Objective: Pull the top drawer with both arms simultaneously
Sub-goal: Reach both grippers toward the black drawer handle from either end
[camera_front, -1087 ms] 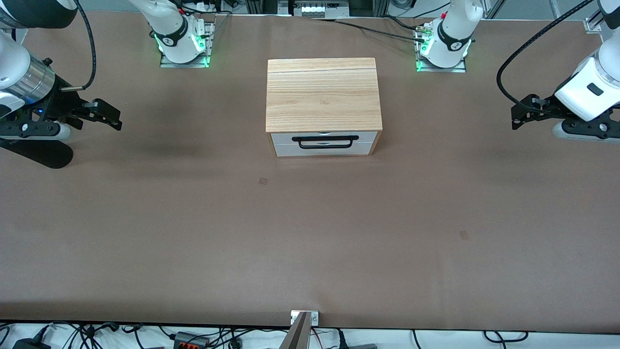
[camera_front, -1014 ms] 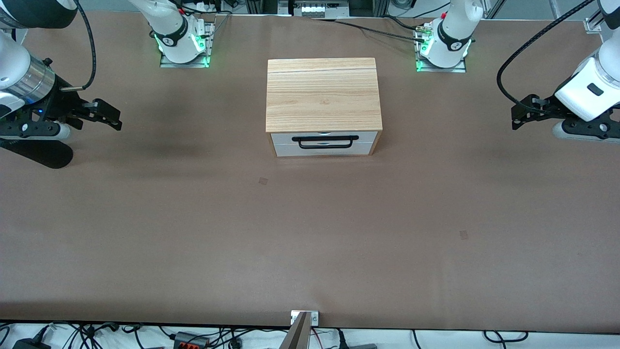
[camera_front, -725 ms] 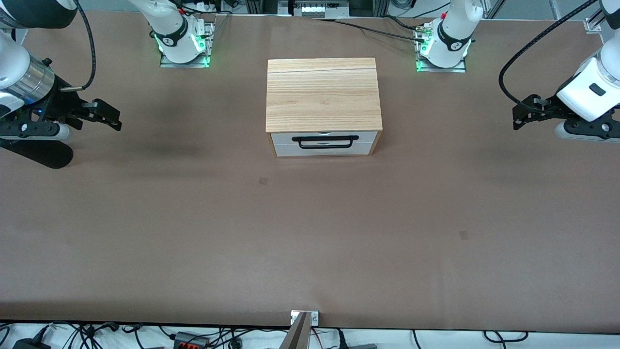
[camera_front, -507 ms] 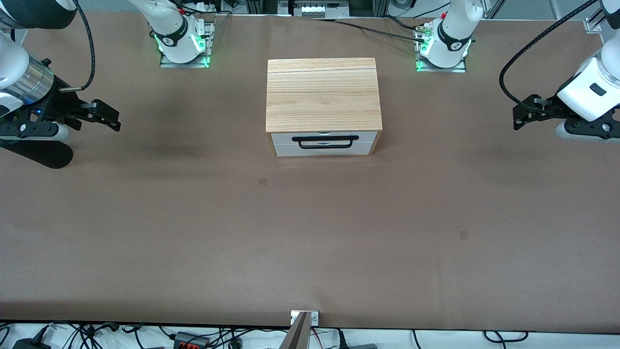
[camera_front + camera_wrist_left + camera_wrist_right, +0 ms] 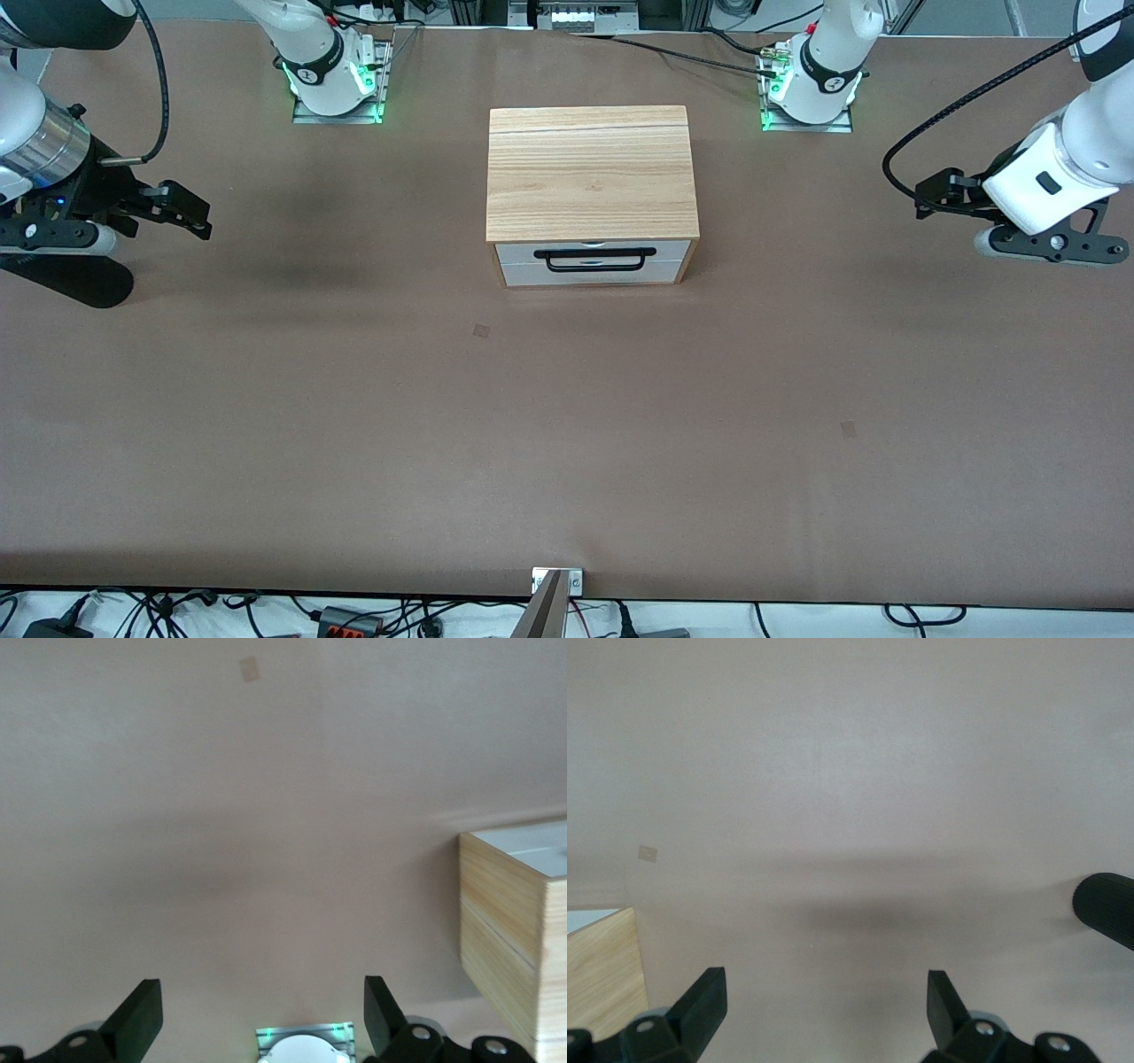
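Note:
The light wood cabinet (image 5: 589, 173) stands mid-table. Its top drawer (image 5: 592, 252) has a white front and a long black bar handle (image 5: 594, 254) and sits flush, shut. My left gripper (image 5: 923, 199) hovers over bare table toward the left arm's end, well apart from the cabinet, with fingers (image 5: 142, 1020) spread open and empty. My right gripper (image 5: 197, 215) hovers over the table toward the right arm's end, also open and empty, its fingers (image 5: 704, 997) wide apart. The cabinet's side shows in the left wrist view (image 5: 509, 930) and in the right wrist view (image 5: 598, 974).
A second white drawer front (image 5: 592, 275) sits below the top one. The arm bases (image 5: 332, 75) (image 5: 811, 80) stand by the table's edge farthest from the front camera. A black rounded object (image 5: 66, 279) lies under the right arm. The brown table (image 5: 567, 425) spreads wide.
The left gripper has moved a little toward the cabinet and away from the front camera. The right gripper has drifted slightly away from the cabinet. The drawer has not moved.

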Controlling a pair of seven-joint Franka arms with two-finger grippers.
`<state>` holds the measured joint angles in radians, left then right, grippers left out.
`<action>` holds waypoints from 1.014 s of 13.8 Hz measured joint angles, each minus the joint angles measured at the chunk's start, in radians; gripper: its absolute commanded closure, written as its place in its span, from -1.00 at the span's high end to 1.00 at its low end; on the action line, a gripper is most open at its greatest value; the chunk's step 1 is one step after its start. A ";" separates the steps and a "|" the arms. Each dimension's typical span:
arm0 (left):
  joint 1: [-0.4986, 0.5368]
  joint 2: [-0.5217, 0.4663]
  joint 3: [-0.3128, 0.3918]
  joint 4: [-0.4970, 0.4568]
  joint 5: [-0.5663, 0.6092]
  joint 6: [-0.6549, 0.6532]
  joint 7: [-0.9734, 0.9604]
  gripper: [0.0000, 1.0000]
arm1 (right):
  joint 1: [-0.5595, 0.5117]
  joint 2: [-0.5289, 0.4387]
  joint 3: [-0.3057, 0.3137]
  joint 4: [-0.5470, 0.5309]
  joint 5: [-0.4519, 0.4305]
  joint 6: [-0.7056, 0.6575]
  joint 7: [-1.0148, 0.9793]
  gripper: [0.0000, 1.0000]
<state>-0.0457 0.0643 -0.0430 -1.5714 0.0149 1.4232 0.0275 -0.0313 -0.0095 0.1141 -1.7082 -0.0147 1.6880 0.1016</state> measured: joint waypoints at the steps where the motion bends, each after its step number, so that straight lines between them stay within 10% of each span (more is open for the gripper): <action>1: 0.001 0.000 0.001 0.001 -0.023 -0.005 0.000 1.00 | 0.000 0.001 0.000 0.003 0.000 0.000 0.000 1.00; 14: 0.240 0.219 0.009 -0.126 -0.687 -0.009 0.460 1.00 | 0.117 0.384 0.011 0.105 0.217 0.190 -0.003 1.00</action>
<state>0.1946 0.2838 -0.0335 -1.6976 -0.6718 1.4142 0.4877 0.0858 0.3742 0.1248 -1.6029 0.2018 1.8784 0.0985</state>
